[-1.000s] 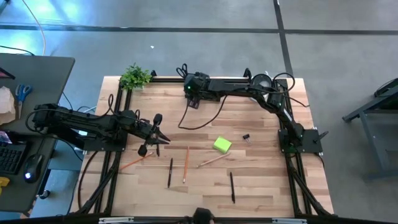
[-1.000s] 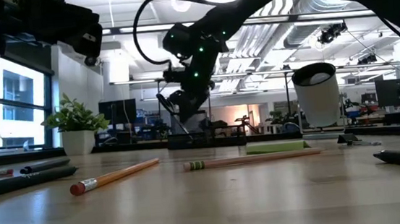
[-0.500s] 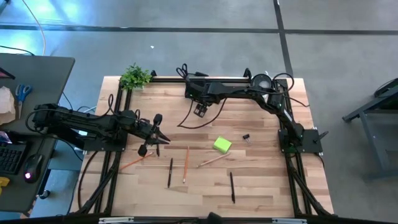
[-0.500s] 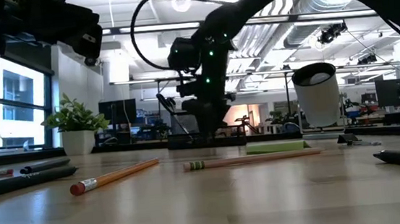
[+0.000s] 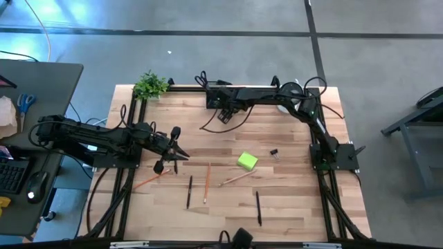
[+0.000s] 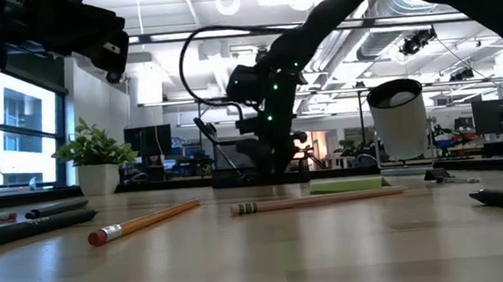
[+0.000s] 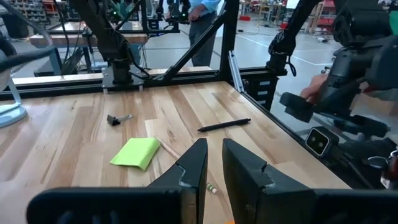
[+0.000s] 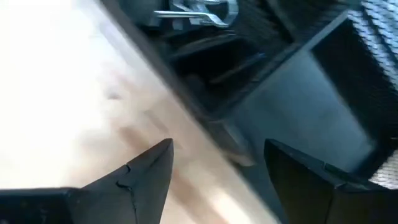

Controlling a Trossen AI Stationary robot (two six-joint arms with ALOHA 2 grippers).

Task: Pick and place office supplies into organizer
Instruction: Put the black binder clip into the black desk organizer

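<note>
Since one second ago, only your right arm has moved: its claw swung a little sideways along the far edge.

Your left claw (image 5: 178, 153) waits at the left side, fingers almost together and holding nothing. I think it is parked there to leave room for the other arm.

Ahead of this claw the loose supplies lie flat on the table:
- three pencils, the orange pencil (image 5: 149, 181) nearest to it
- three thin black pens (image 5: 190, 191)
- one lime-green square sticky-note pad (image 5: 247, 161)
- one small black binder clip (image 5: 274, 153)

Your right claw (image 8: 217, 149) is partly open and empty. The black compartment organizer (image 8: 292, 68) is just in front of it.
</note>
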